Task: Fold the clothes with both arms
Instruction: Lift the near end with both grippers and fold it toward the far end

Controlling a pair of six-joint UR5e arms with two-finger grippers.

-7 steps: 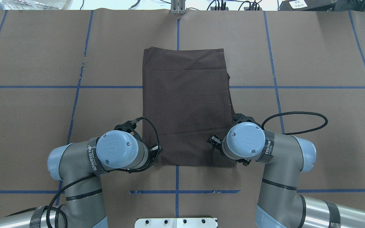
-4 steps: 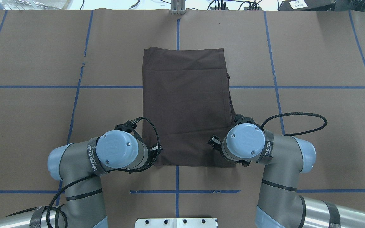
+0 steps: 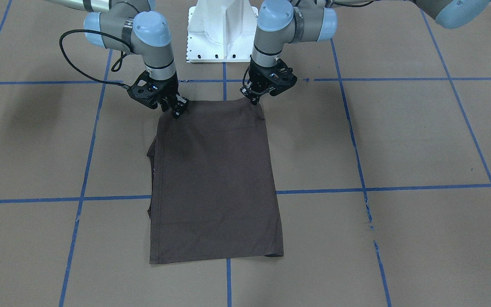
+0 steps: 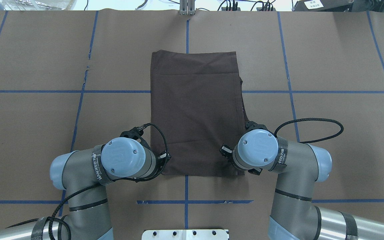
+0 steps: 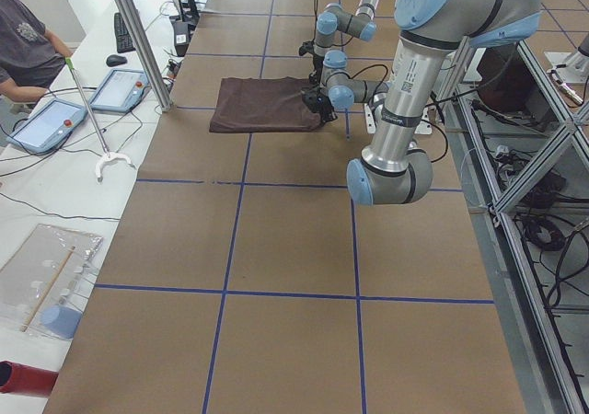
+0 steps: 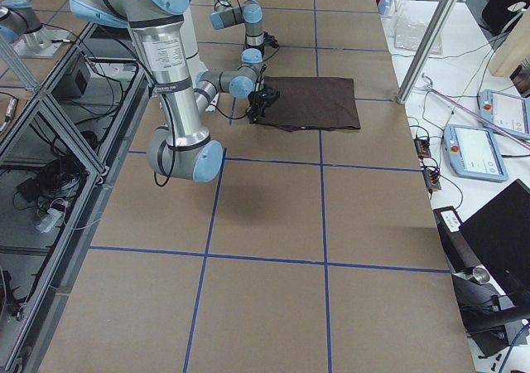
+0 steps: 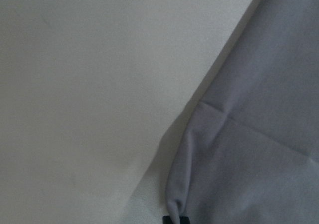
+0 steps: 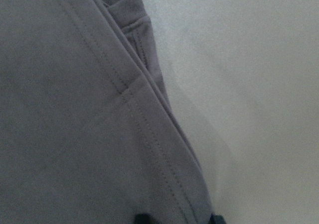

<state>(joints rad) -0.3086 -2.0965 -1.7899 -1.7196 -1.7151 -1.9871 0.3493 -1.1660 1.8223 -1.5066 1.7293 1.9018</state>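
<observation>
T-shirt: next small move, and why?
Probably a small joint lift of the robot-side edge. The left gripper and right gripper sit at the T-shirt's two robot-side corners, cloth bunched at the left fingertip; the rest lies flat, narrowed to a rectangle. Right grip unconfirmed.

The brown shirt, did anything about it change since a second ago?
Only a little. The T-shirt has its near corner under the right pincer drawn slightly inward, and the faint crease at its far end is still there. The left pincer stayed at its own corner, and the rest of the cloth lies where it was.
</observation>
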